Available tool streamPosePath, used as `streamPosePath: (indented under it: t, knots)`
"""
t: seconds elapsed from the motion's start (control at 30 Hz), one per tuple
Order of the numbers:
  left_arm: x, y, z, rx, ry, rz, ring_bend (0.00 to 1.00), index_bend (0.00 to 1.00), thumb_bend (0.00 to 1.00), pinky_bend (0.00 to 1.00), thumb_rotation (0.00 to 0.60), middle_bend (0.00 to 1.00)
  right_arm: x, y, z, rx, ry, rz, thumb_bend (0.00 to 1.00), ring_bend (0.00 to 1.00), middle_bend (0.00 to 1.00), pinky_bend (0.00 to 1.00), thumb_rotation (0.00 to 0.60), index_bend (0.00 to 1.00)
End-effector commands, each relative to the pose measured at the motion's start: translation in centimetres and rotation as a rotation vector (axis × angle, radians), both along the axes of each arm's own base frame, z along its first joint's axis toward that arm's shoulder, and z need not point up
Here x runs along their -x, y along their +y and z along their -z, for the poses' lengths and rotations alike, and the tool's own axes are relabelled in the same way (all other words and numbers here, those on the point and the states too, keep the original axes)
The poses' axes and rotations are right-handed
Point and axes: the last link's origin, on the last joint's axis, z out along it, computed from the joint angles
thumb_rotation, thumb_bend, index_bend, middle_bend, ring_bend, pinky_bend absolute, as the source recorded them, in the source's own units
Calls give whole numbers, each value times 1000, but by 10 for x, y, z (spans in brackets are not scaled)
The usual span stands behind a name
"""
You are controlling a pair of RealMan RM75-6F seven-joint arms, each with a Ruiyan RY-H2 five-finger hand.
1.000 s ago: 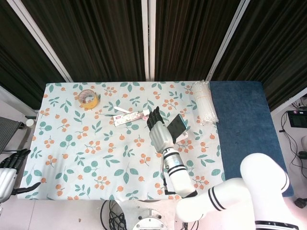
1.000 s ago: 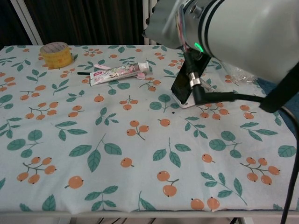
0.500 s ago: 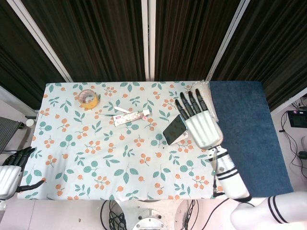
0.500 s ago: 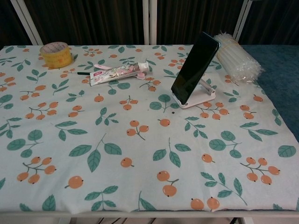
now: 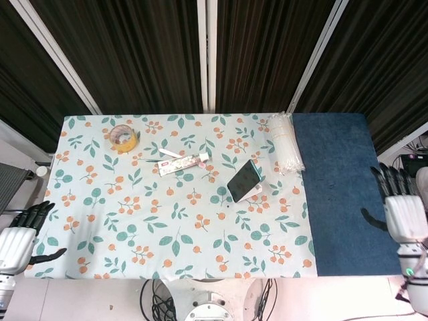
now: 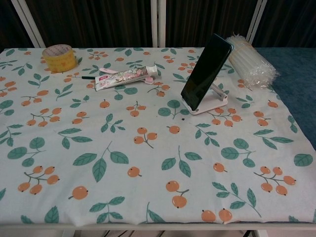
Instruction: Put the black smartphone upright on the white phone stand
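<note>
My left hand (image 5: 17,242) hangs off the near left corner of the table (image 5: 100,221), fingers apart and holding nothing, just as it did a moment ago. On the leaf-and-berry cloth, going right, the roll of yellow tape (image 6: 59,57) sits at the far left corner, then the toothpaste tube (image 6: 126,77) lies flat with a pink-and-white pen (image 6: 109,71) just beside it; none of these has moved. Next comes the black smartphone (image 6: 206,70), leaning back on the white phone stand (image 6: 211,100), its lower edge seated in the stand's lip and its screen tilted toward me. A second ago my right hand was wrapped around it, and half a second ago it had let go and hovered just beside it; now nothing touches the phone and it has kept the same tilt, so I judge it is resting steadily by itself and the task is essentially done. Behind the stand lies the bundle of clear straws (image 6: 250,60) in plastic wrap, at the edge of the blue mat (image 5: 341,187). Farthest right, my right hand (image 5: 403,212) has pulled well clear, past the mat's edge, fingers spread and empty.
</note>
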Motion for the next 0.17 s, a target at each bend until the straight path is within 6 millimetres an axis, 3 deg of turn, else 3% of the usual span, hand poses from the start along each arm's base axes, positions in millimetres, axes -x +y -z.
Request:
streamPosePath:
  t: [0.03, 0.17]
  knots:
    - [-4, 4, 0, -14, 9, 14, 102, 83, 57, 200, 448, 71, 36, 55, 10, -23, -62, 98, 149, 0, 0, 0, 600, 0]
    - [-6, 9, 1, -25, 15, 26, 102, 83, 57, 200, 443, 71, 33, 56, 6, -2, -57, 84, 153, 0, 0, 0, 600, 0]
